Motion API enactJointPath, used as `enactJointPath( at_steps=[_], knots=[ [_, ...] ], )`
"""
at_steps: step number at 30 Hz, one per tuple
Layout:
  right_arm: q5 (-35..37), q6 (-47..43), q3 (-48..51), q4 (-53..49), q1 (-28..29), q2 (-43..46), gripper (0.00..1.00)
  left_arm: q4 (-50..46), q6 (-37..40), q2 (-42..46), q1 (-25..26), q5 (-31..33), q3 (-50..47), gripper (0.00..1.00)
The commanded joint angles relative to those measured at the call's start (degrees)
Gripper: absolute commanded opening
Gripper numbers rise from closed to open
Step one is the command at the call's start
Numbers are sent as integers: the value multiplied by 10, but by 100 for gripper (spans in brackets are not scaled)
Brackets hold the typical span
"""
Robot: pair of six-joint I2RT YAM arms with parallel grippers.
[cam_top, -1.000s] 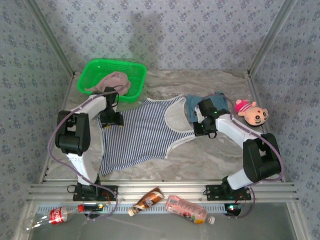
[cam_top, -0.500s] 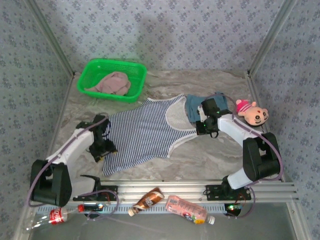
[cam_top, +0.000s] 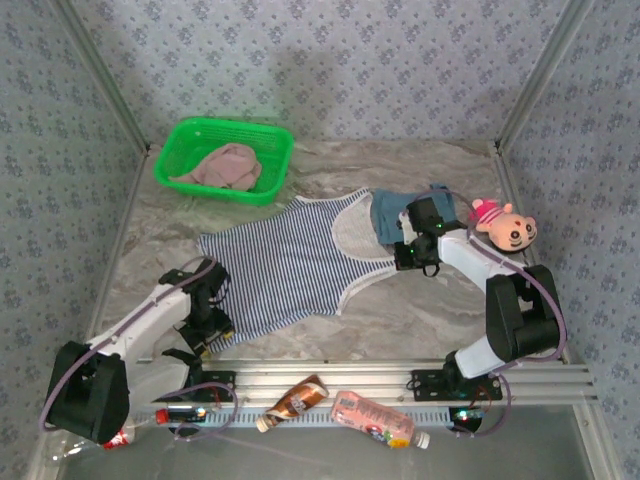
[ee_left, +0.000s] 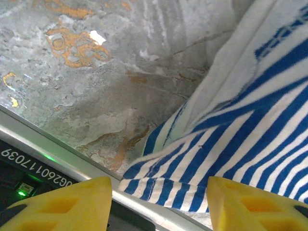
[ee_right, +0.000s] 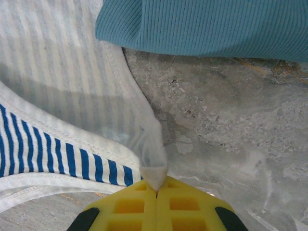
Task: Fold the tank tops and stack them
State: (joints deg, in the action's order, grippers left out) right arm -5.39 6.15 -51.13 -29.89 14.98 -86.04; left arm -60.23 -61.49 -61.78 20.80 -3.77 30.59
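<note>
The striped top (cam_top: 285,265) lies spread flat across the middle of the table (cam_top: 430,310), with its hem toward the left and its straps toward the right. At its near right corner the right gripper (ee_right: 156,192) has its yellow fingers pressed together. They pinch the white edge of a strap, which rises in a small peak off the marble.

The left gripper (ee_left: 159,197) is at the near left corner of the hem, low over the table beside the metal rail (ee_left: 53,149). Its jaws stand apart, and in the left wrist view the hem corner lies between the two fingers.

The teal top (cam_top: 390,212) lies folded just beyond the right gripper, and its edge meets the striped top's neckline. The pink top (cam_top: 228,165) lies crumpled in the green basket (cam_top: 190,135) at the far left of the table, well apart from the other two.

A plush toy (cam_top: 503,225) rests near the right edge, just beside the teal top. Three bottles lie along the front ledge near the arm bases: a cola bottle (cam_top: 115,432) on the left, a brown one (cam_top: 295,400) and a pink one (cam_top: 375,420).
</note>
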Motion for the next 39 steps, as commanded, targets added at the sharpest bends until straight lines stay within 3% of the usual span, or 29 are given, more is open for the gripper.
enactJointPath(
  at_steps=[1,13,18,26,34,39],
  knots=[
    [-8,-11,6,-3,-11,0,4,14,-20,0,7,5,-16,49],
    [-29,-11,8,13,-12,28,3,11,15,-35,5,45,43,1],
    [-43,-4,-17,4,-20,81,2,-90,66,-16,-22,103,158,0],
    [-68,-13,-128,27,-49,163,1,-186,212,-43,-117,189,463,0],
    [-67,-33,-262,96,-65,197,1,-177,346,-125,-168,268,787,0],
    [-82,-23,-318,120,-65,179,1,-159,404,-178,-202,270,914,0]
  ],
)
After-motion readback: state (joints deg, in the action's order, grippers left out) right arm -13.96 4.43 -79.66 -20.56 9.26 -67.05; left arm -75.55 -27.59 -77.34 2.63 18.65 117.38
